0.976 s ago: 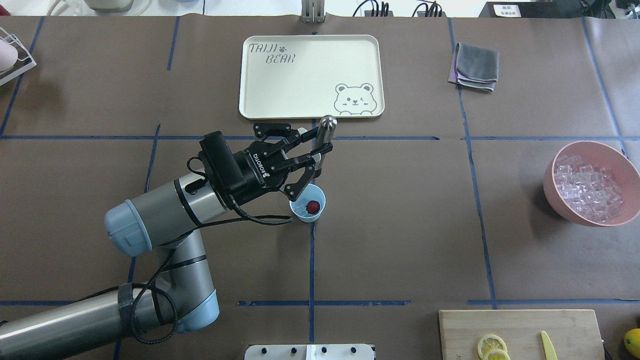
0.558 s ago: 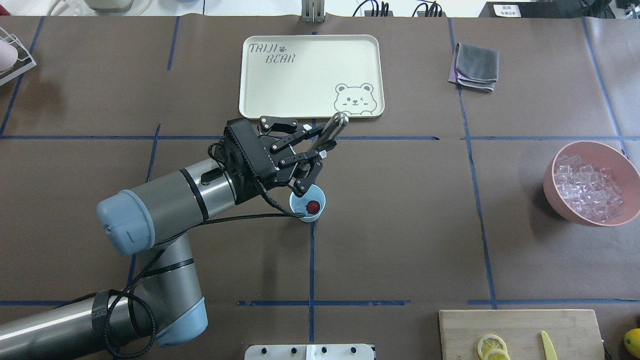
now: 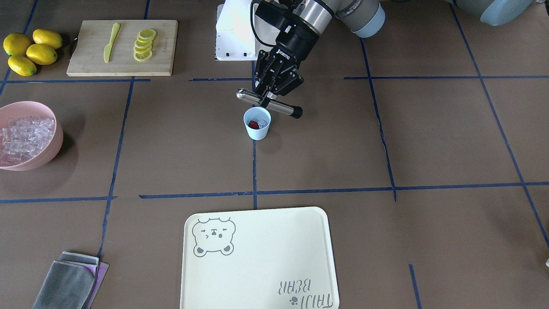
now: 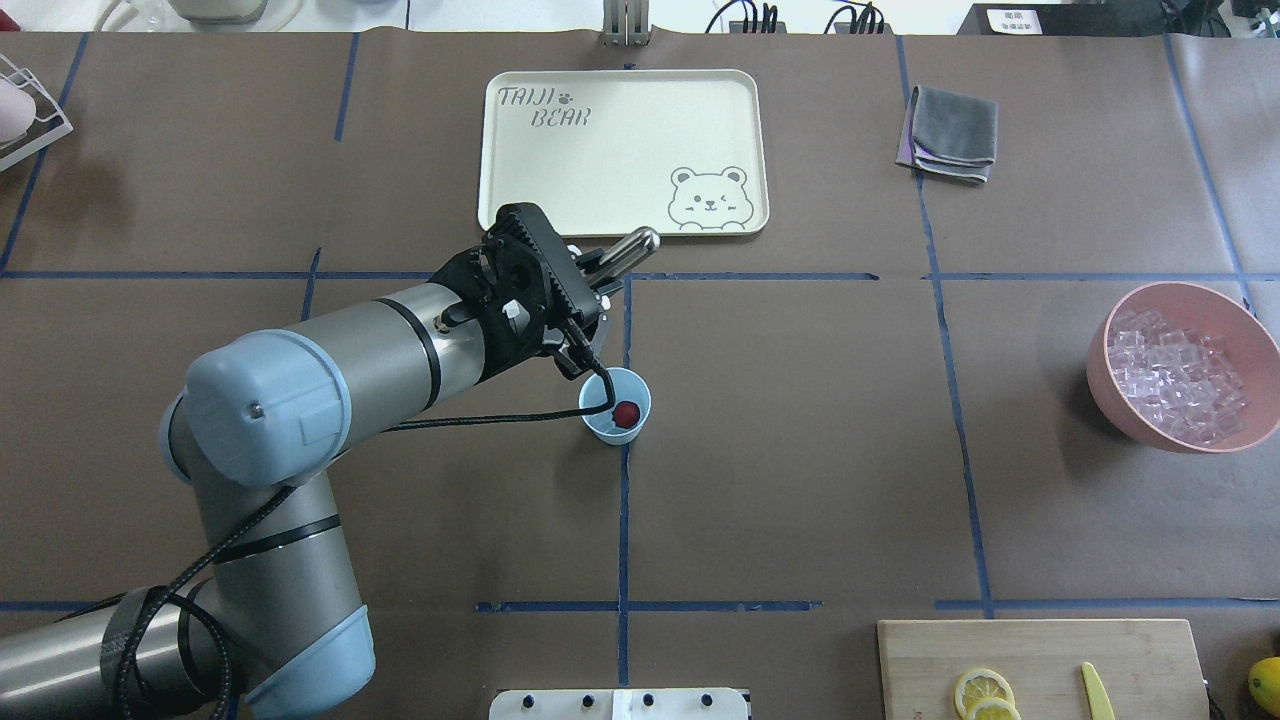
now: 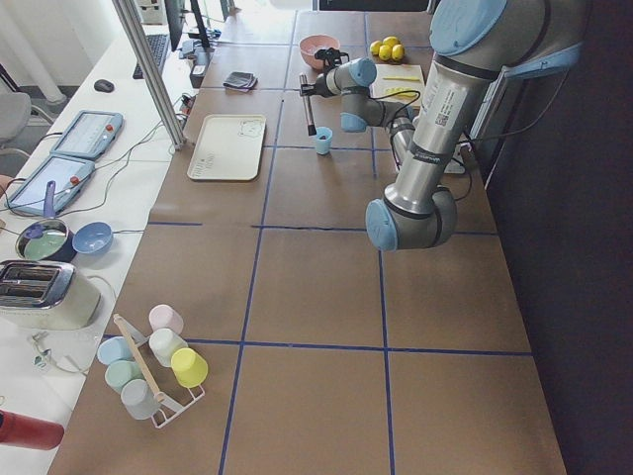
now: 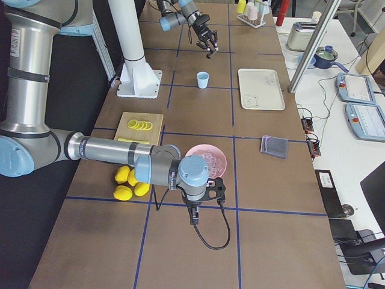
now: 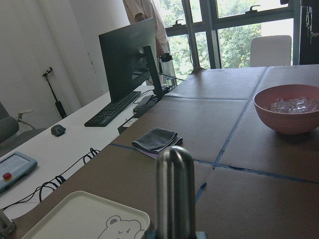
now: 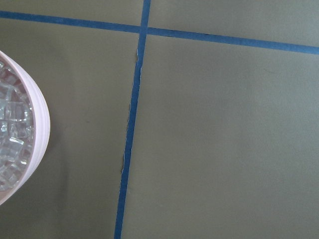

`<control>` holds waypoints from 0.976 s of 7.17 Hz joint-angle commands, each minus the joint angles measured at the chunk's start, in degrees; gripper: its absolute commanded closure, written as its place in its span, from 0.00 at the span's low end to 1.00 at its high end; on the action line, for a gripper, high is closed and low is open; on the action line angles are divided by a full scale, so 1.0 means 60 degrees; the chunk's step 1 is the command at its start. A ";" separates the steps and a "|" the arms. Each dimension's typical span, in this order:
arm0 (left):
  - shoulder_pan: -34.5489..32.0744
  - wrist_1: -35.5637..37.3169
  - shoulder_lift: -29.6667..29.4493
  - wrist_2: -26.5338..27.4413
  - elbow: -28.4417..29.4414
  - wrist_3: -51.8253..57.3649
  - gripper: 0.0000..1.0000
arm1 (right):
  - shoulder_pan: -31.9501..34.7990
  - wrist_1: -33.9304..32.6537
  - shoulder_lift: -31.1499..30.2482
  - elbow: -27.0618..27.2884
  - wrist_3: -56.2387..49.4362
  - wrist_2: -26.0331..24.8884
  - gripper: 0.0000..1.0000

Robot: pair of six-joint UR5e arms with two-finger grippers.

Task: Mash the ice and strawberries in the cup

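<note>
Metal muddler [image 3: 283,107] is clamped in L gripper [image 3: 266,99] beside cup [image 3: 257,132]; mashing not yet begun. Next, it's to be uprighted & pressed onto strawberry [image 3: 254,125] & ice [image 3: 263,123].

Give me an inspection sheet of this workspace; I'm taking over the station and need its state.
Surface: brown table with blue tape lines; no spill seen.
Job's things: cup upright, strawberry and ice inside; masher held clear of it.
Clutter: pink bowl, tray, cutting board with lemon slices and knife, lemons, cloth.
Grippers: left tool shut on the masher; right tool beside the bowl, open and empty.
Cables: left arm's cable crosses the cup's rim in the overhead view; height unclear.
Surroundings: monitor and a person beyond the table.
</note>
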 commanded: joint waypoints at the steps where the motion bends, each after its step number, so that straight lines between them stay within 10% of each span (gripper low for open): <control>1: -0.0691 0.2705 -0.0002 -0.0046 -0.0255 0.0427 0.98 | 0.0000 0.0000 -0.0029 0.0006 -0.0005 0.0000 0.00; 7: -0.4248 0.7286 0.0741 -0.3354 -0.0462 0.1076 0.99 | 0.0000 0.0000 -0.0044 0.0021 -0.0005 0.0000 0.00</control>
